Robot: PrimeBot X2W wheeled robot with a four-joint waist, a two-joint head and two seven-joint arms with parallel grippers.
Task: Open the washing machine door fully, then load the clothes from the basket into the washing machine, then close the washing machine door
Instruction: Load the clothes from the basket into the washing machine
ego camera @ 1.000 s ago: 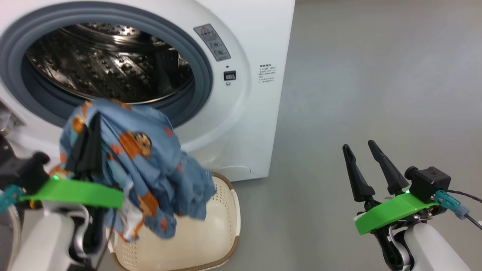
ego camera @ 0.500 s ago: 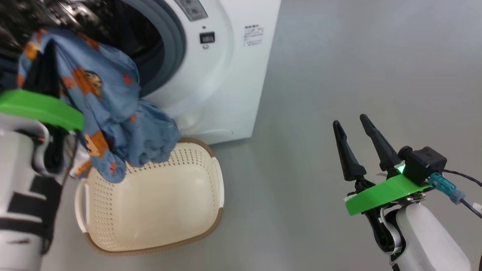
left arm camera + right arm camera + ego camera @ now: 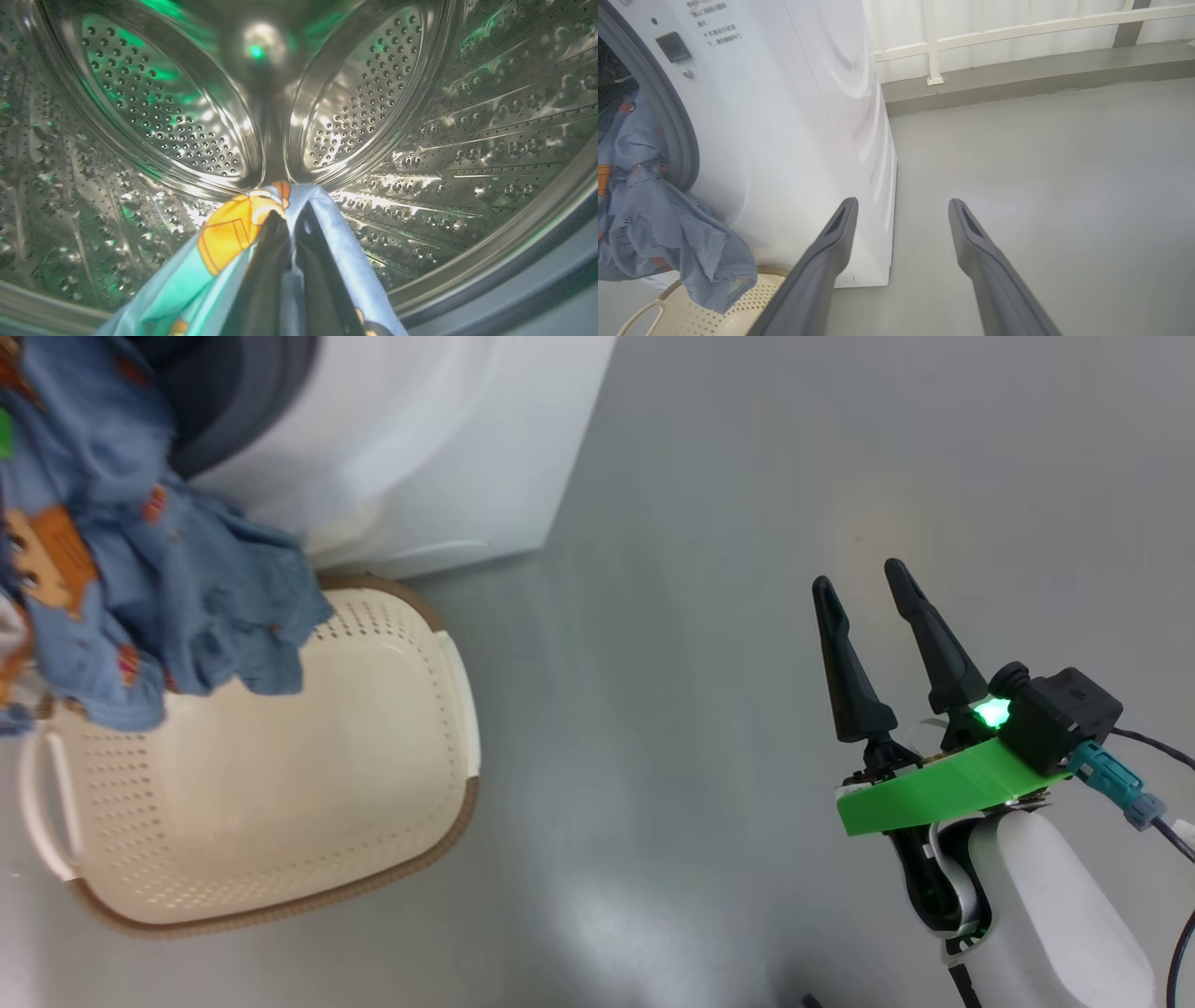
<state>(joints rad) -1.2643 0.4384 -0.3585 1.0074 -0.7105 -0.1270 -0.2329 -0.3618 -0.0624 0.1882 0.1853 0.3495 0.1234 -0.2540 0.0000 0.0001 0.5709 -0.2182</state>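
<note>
The left fingers are closed tight on the clothes, with blue fabric and an orange print wrapped around both dark tips at the bottom centre of the left wrist view. The right fingers stand spread apart and hold nothing. They sit at the right of the head view above bare floor, well apart from everything else.

The washing machine takes up the upper left of the head view, and its white side runs down the left half of the right wrist view. The grey rubber ring curves along the left edge of that view. The perforated steel drum surrounds the left fingers in the left wrist view, so they are already inside its mouth.

The basket lies on the floor at the lower left of the head view, just in front of the machine, and its bare smooth bottom shows.

The clothes hang down the left edge of the head view, from the ring to over the basket's far corner. In the right wrist view they spill out of the opening at the left, and their lowest fold dangles above the basket rim.

A green bracket sits at the base of the right fingers, with a small green light glowing beside it.
</note>
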